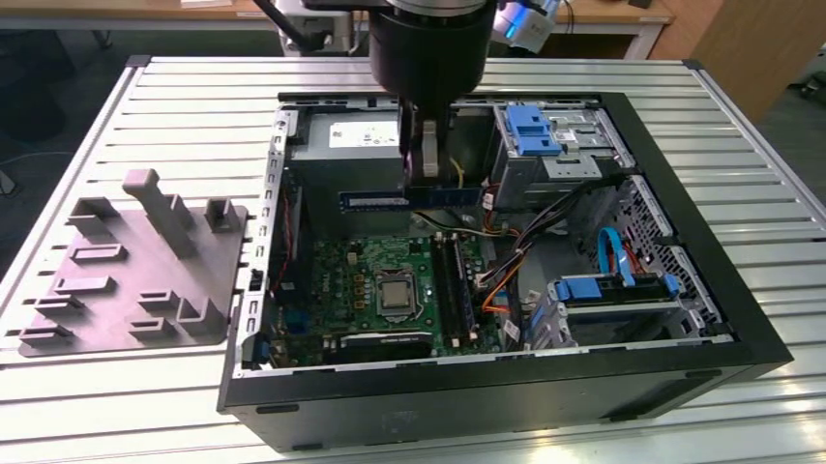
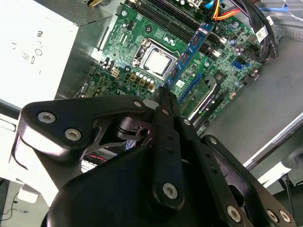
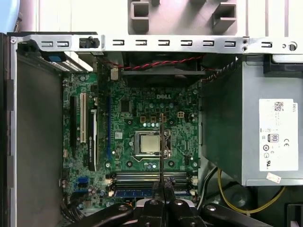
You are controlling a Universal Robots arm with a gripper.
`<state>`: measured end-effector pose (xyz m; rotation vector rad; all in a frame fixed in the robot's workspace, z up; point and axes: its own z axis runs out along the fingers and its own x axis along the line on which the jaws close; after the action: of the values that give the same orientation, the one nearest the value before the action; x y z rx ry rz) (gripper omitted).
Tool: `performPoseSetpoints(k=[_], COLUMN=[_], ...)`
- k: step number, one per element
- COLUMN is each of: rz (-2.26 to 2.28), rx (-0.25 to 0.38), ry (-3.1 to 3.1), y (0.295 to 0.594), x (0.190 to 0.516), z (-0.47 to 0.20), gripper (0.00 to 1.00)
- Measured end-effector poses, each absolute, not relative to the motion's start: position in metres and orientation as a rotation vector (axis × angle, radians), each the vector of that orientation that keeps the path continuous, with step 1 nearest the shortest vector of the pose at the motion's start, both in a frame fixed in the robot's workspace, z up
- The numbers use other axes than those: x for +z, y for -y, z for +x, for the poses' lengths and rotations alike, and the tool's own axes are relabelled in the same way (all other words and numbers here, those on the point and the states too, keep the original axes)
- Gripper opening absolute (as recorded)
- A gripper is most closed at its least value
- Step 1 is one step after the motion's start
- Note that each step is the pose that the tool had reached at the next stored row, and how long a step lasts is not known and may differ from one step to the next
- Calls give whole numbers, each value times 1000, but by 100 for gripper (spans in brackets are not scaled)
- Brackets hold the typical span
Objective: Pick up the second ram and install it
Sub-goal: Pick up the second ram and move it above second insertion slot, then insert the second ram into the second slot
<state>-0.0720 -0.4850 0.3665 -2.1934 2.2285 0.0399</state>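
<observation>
PC case (image 1: 516,391) lies open side up on a slatted table (image 1: 168,406). Inside, per the exterior view:
- green mobo (image 1: 368,261) w/ CPU socket (image 1: 391,293) near its middle
- long black memory slots (image 1: 452,285) just at the socket's 3 o'clock
- grey PSU (image 1: 342,145) at 12
- drive cage (image 1: 548,135) w/ blue clips at approx 1-2
- cables (image 1: 510,256) bunched btwn the slots and a lower drive bay (image 1: 606,290) at 3

Outside the case, at its 9, a purple-grey fixture plate (image 1: 130,280) w/ raised blocks sits on the table.

Gripper (image 1: 427,174) comes down from 12, fingers closed tight on the second ram (image 1: 377,199), pinching its upper edge approx mid-length. The stick is level, long axis 9-to-3. It's in the air at the socket's 12, in front of the PSU and apart from the slots, which run 12-to-6, crosswise to it.

The arm's black body covers the case's rear wall at 12. In the first wrist view the stick (image 3: 161,142) is edge-on, a thin dark line over the mobo (image 3: 137,109) beside the socket (image 3: 147,143). In the second wrist view the gripper's linkage blocks much, and the blue board (image 2: 194,47) runs out from the fingertips. Chips and label too small to make out; height above the board can't be told
</observation>
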Motion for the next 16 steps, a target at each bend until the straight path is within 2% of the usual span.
performPoseSetpoints(k=[16], rz=[-2193], rx=[40], ry=[-2228], y=[486], x=[357], z=[-72], gripper=[11])
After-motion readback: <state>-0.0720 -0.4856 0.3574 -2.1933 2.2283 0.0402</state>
